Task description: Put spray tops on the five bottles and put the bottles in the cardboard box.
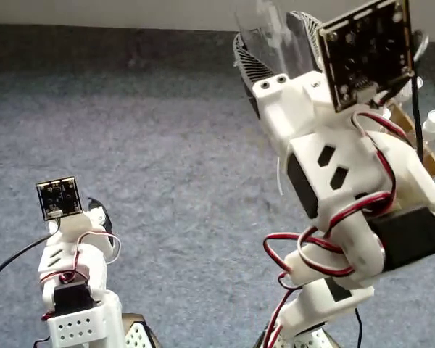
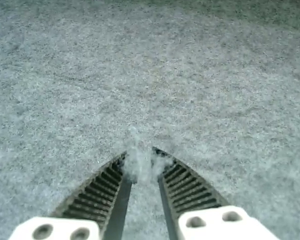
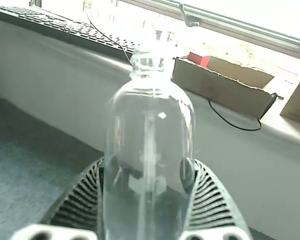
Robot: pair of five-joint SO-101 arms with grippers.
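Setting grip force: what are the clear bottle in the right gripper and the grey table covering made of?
Clear bottle: glossy, see-through plastic or glass, unclear which; bright glints on its shoulder. Grey table covering: matte, fuzzy carpet or felt, with visible fibres.

Left arm (image 1: 72,283) sits folded low at the near edge, wrist tipped down, and its gripper (image 2: 140,156) points at the floor of the workspace with the ribbed fingers (image 2: 102,187) only a narrow gap apart, nothing between them. Over to the right arm (image 1: 348,188): it's reared up tall, wrist angled up and away, gripper (image 3: 147,164) raised high and clamped on both sides of a clear bottle (image 3: 149,125), held upright.
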